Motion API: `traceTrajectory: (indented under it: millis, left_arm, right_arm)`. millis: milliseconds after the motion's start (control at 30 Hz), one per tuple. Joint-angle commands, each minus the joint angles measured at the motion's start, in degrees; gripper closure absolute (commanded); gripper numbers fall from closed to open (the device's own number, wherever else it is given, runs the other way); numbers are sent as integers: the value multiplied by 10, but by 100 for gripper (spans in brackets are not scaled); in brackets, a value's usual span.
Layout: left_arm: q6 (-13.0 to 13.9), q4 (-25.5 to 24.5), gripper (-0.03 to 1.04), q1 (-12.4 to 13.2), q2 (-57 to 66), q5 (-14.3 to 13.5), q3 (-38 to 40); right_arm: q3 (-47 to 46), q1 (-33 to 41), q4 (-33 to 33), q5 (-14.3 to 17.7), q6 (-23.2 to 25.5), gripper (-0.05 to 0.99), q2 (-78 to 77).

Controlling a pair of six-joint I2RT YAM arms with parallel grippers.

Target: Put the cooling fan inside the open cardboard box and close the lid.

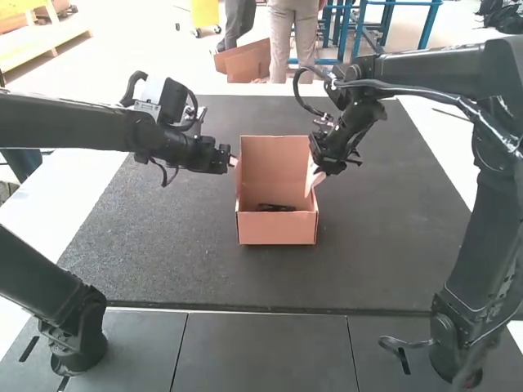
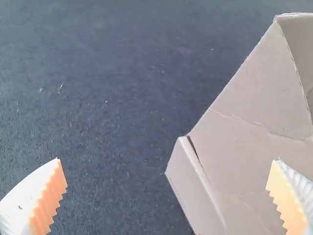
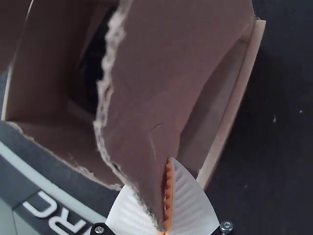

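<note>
The open cardboard box (image 1: 276, 224) stands on a coarse dark mat (image 1: 155, 245), with free room around it. The black fan (image 1: 274, 208) lies inside. The right hand (image 1: 320, 167) pinches the ragged-edged side flap (image 3: 156, 98). The left hand (image 1: 230, 160), spread, sits at the opposite rim.

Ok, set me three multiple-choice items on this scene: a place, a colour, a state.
1. Where is the fan? A) on the mat B) in the box C) held in the air
2. What colour is the mat? A) black B) green C) white
3. What state is the right hand in? A) open over the mat B) shut on a box flap C) shut on the fan
Answers: 1 B, a dark shape lies on the box floor; 2 A, the mat under the box is black; 3 B, it pinches the flap.
</note>
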Motion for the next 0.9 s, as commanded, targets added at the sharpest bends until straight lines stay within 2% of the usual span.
traceTrajectory:
  millis: [0, 233, 533, 700, 867]
  left_arm:
    - [5, 0, 4, -14, -18, 11, -6]
    - [4, 0, 4, -21, -24, 30, -9]
    - [9, -28, 4, -21, -31, 30, -20]
    - [11, -23, 4, -21, -50, 33, -43]
    - [6, -6, 4, -21, -61, 59, -62]
  right_arm:
    - [-7, 8, -1, 5, 2, 95, -26]
    - [-9, 7, -2, 4, 4, 95, -32]
    - [-52, 19, -18, 3, -4, 95, -49]
    - [-67, 26, -16, 2, -5, 95, -54]
    - [-71, 28, -15, 2, -5, 95, -54]
